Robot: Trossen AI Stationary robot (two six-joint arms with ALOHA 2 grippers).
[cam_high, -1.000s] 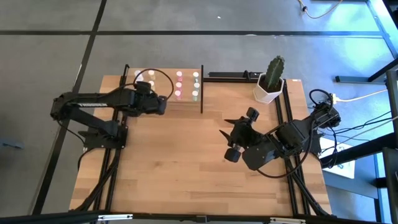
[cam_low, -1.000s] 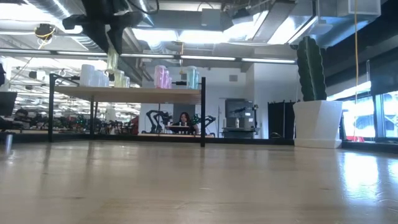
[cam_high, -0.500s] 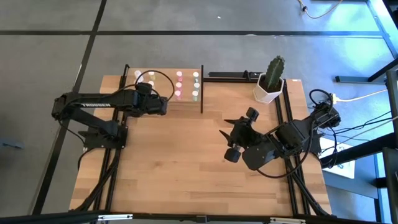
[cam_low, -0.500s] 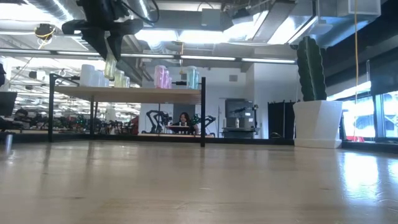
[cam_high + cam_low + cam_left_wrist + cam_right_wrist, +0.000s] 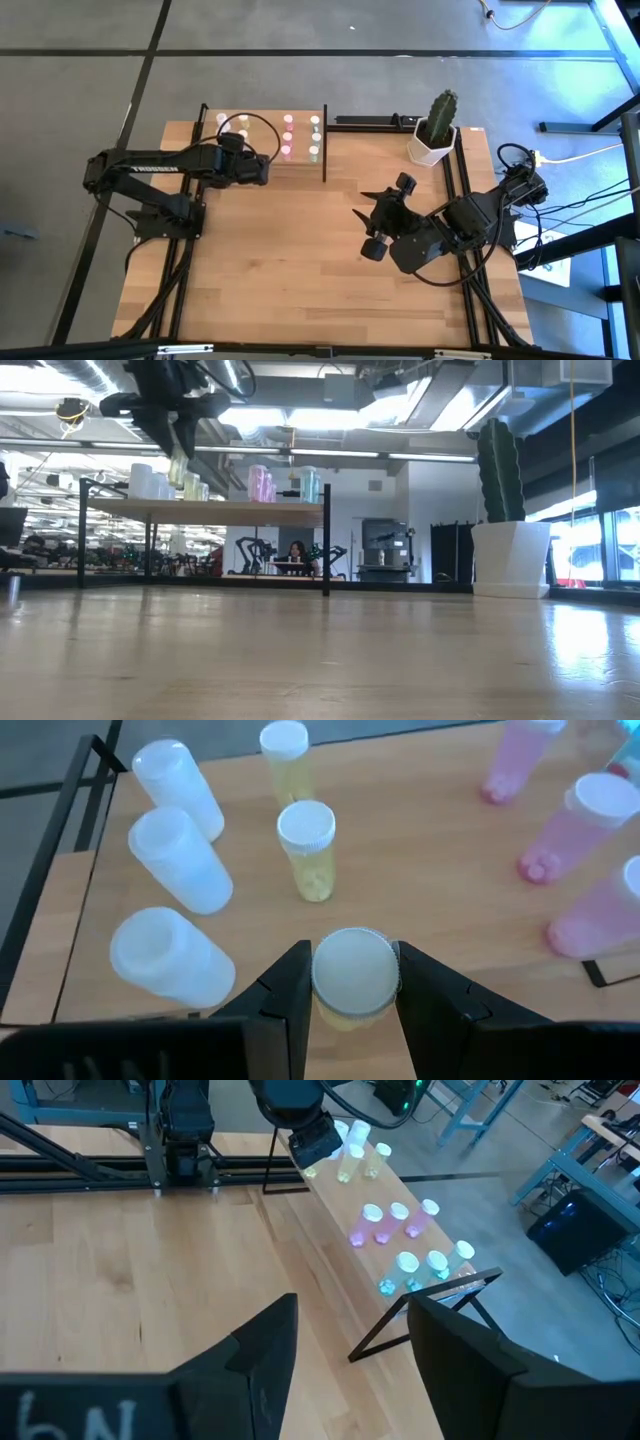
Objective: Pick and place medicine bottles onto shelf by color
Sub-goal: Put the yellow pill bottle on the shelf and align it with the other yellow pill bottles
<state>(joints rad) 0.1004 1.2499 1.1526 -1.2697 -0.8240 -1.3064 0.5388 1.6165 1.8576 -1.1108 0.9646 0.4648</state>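
Yellow bottle held over a crowded shelf row

The left gripper (image 5: 352, 982) has its fingers closed on a pale yellow bottle (image 5: 354, 975), gripped just under the white cap, and holds it above the shelf (image 5: 300, 165) near two yellow bottles (image 5: 305, 848) standing upright in a line. Three white bottles (image 5: 180, 857) stand just beside that line, the pink bottles (image 5: 580, 825) farther off on the other side. The low view suggests the held bottle (image 5: 177, 464) is not yet down on the board, though its base is hard to judge there. Released too high or tilted, it could topple into a neighbour; a finger could also clip the nearest white bottle. The right gripper (image 5: 345, 1345) waits over the table with fingers spread, holding nothing.
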